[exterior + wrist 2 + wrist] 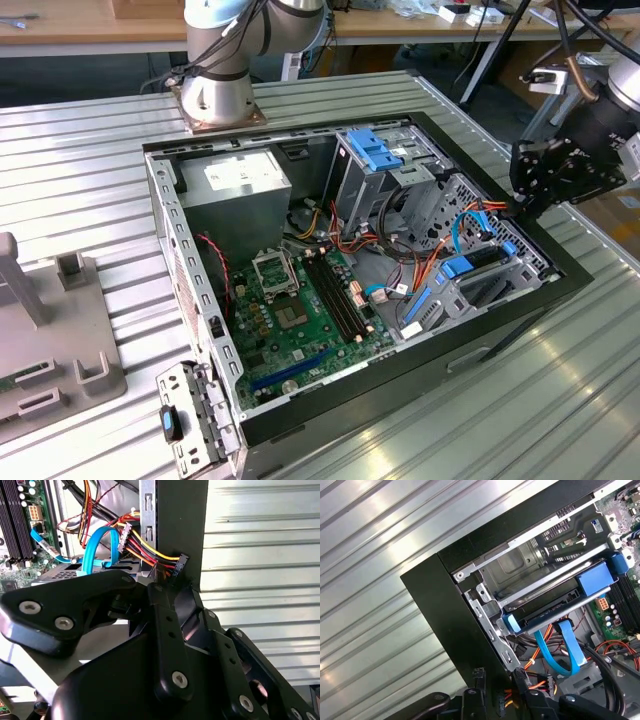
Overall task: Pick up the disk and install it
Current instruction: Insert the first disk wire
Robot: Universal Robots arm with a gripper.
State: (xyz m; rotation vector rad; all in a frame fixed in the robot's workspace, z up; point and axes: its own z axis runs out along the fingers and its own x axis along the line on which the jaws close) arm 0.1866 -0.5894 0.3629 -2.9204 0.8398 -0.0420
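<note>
My gripper [522, 198] hangs just above the rim of the open computer case [560, 290], at its edge on the exterior view's right. Whether my jaws are spread or pressed together I cannot tell. The disk [547, 605] sits inside the drive cage [520, 570] at the case corner nearest me, with its blue rail [510, 623] at the cage mouth. Blue data cables [555, 650] loop just beside it.
</note>
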